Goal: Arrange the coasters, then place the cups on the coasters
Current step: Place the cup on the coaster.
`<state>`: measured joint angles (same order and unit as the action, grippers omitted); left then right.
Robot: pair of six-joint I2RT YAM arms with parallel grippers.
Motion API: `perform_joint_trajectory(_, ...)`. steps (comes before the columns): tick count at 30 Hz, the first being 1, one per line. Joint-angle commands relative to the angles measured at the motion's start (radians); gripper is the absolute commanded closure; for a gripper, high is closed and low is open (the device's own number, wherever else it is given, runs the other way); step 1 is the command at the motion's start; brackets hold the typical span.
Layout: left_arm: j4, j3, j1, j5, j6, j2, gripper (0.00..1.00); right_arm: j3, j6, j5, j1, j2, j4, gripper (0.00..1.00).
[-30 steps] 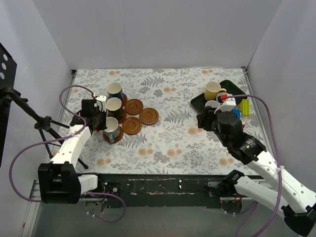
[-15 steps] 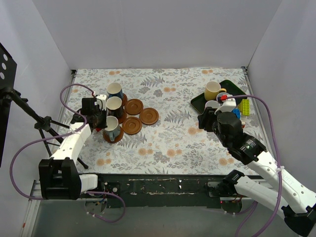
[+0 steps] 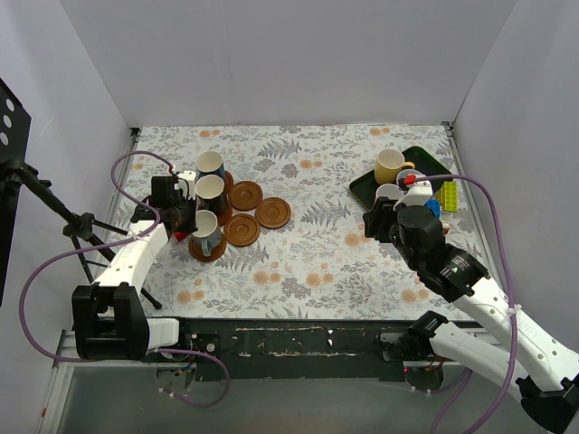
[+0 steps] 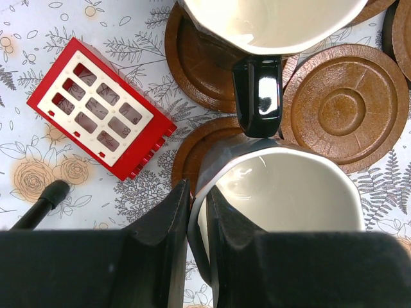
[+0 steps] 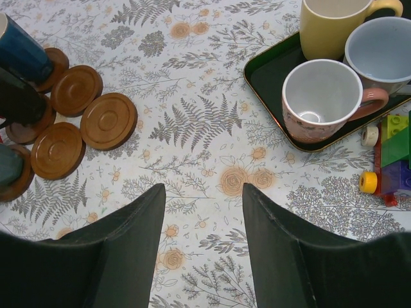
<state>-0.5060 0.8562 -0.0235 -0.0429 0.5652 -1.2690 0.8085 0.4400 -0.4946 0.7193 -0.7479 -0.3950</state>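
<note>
1. A floral-patterned surface (image 3: 308, 262) carries everything.
2. The left gripper (image 4: 197, 192) reaches over the left side. Its jaws are clenched on the wall of the light blue cup (image 4: 282, 192), whose rim runs between them.
3. The right gripper (image 5: 202, 192) hovers over bare surface near the tray, its jaws released and wide apart with nothing between them.
4. A dark green tray (image 5: 266, 80) at the right rear holds three cups: a yellow cup (image 5: 331, 25), a pale blue cup (image 5: 382, 48) and a pink-handled cup (image 5: 321, 99).
5. On the left, three cups form a column, each over a coaster: a dark blue cup (image 3: 210, 165) at the rear, a dark cup (image 3: 209, 190) in the middle, and the light blue cup nearest.
6. Three bare coasters (image 3: 245, 194) lie just right of that column.
7. A red block (image 4: 103, 115) lies beside the column, and toy blocks (image 5: 395, 147) lie beside the tray.
</note>
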Motion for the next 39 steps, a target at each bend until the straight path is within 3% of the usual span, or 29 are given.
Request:
perform_joint_trajectory(1,0.006,0.027,0.002,0.028,-0.002,-0.015,0.86,0.029,-0.009,-0.01,-0.004,0.007,0.012,0.41)
perform_joint_trajectory(11,-0.005,0.032,0.002,0.028,0.004,0.003,0.6,0.024,-0.006,-0.01,-0.004,0.009,0.004,0.41)
perform_joint_trajectory(20,-0.02,0.044,0.002,0.06,0.015,0.031,0.43,0.023,-0.004,-0.009,-0.004,0.004,0.004,0.41)
perform_joint_trajectory(27,-0.038,0.061,0.002,0.055,0.027,0.075,0.2,0.018,-0.004,-0.012,-0.004,0.007,0.001,0.41)
perform_joint_trajectory(28,-0.043,0.067,0.002,0.051,0.03,0.083,0.06,0.018,-0.004,-0.013,-0.004,0.01,0.001,0.41)
perform_joint_trajectory(31,-0.063,0.092,0.002,0.043,0.041,0.109,0.02,0.018,-0.004,-0.016,-0.004,0.015,-0.002,0.41)
perform_joint_trajectory(39,-0.18,0.21,0.002,-0.037,0.062,0.152,0.02,0.031,-0.026,-0.047,-0.004,0.038,-0.018,0.41)
